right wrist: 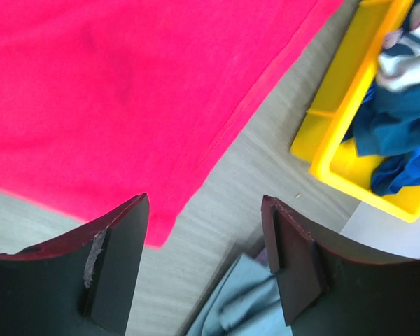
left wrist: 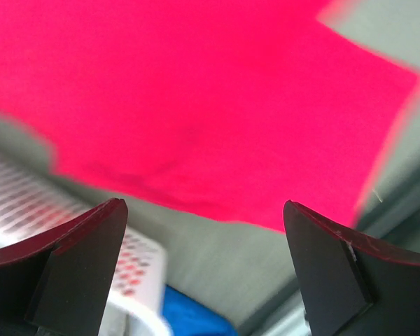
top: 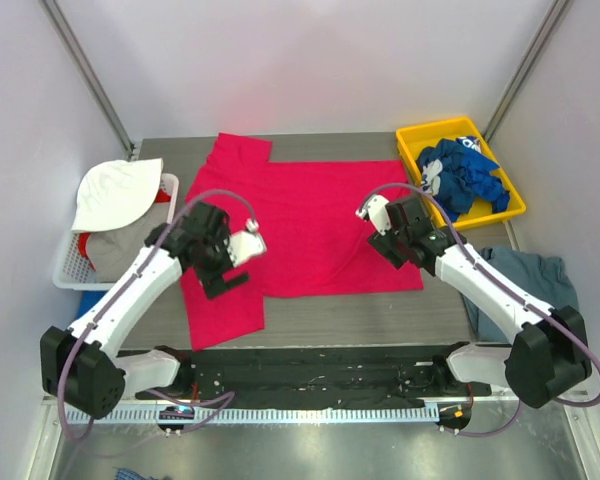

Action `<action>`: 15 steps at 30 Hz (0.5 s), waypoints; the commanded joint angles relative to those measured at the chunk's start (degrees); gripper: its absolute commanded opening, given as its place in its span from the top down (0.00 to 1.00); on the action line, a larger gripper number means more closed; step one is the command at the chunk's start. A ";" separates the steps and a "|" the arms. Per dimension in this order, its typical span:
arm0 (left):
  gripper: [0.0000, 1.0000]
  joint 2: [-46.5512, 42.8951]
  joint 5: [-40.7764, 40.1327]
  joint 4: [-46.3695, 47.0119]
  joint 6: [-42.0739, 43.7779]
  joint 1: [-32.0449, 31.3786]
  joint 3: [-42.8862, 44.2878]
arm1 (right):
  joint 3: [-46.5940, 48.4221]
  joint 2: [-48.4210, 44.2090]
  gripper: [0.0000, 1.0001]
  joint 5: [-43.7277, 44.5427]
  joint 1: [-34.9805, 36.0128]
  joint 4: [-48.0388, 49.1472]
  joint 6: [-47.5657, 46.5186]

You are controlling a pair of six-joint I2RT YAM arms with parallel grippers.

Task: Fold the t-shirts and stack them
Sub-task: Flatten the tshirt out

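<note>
Pink-red cloth t-shirt [top: 300, 225] lies spread flat, mostly smooth, right under the left gripper [left wrist: 203, 224] and right gripper [right wrist: 204, 210]. Crumpled slate grey-blue shirt [right wrist: 245, 301] sits beside the right one's fingertips. Both have jaws apart, the left's really wide, and neither is holding anything.

The spread shirt [top: 300, 220] is a plain bright pink-red with no print. At the right edge, a slate grey-blue shirt [top: 525, 275] is also plain. The bin [top: 412, 150] at the far right is bright yellow; the blue shirts [top: 460, 175] in it are royal blue with white print. The tabletop [top: 380, 320] is grey with a faint wood grain. On the left, the basket [top: 70, 265] is white with a grid of small holes, and the cloth [top: 115, 190] on it is white. The arms [top: 130, 290] are white with black joints. The left gripper [left wrist: 203, 210] and right gripper [right wrist: 204, 203] are black, with a dark red sheen on their edges.
</note>
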 commanded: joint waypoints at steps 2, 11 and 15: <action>0.02 -3.22 -4.05 -16.88 5.01 -10.21 -5.90 | -1.82 -4.74 0.29 -1.07 0.94 -8.97 -1.08; 0.04 -6.48 -7.90 -10.95 -1.41 -22.61 -10.38 | -5.33 -5.10 0.32 -0.28 1.55 -9.87 -1.79; 0.07 -1.56 -8.00 -5.50 -6.67 -29.36 -11.35 | -5.95 -2.82 0.34 0.07 2.16 -8.28 -1.09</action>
